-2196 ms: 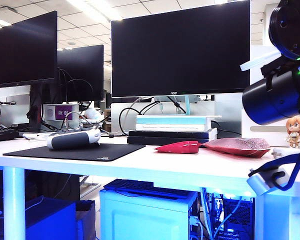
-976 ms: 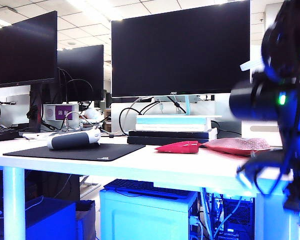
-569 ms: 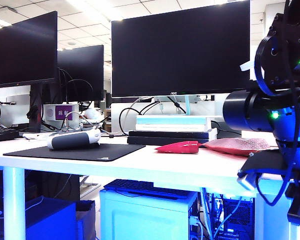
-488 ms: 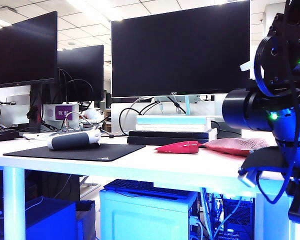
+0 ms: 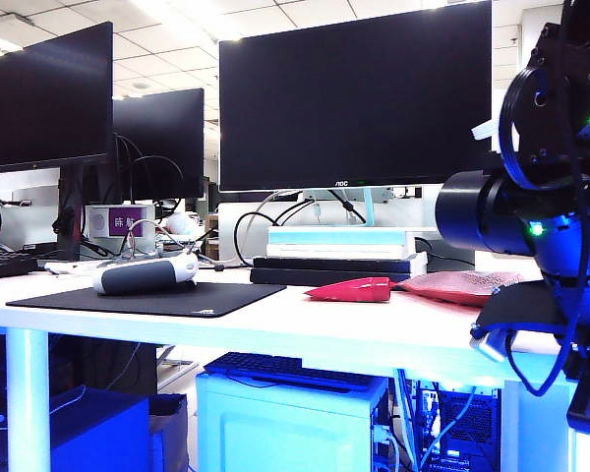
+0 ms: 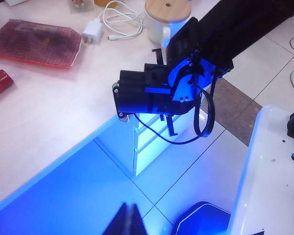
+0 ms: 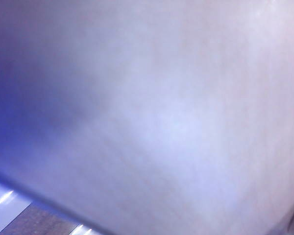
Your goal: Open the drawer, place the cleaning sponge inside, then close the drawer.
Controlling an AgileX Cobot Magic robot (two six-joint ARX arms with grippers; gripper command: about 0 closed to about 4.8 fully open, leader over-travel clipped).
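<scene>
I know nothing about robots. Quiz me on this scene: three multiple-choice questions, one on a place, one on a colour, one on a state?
1. Where is the lidded mug? A on the table by the charger; B on a chair; C on a shelf.
2. The flat packet's colour? A green; B red; C yellow.
3. The left hand's fingers? A together; B spread wide; C gripping a sponge.
A: it stands beside the charger. B: it is red. A: above the floor, its fingers meet; the right hand hangs by the drawers.
</scene>
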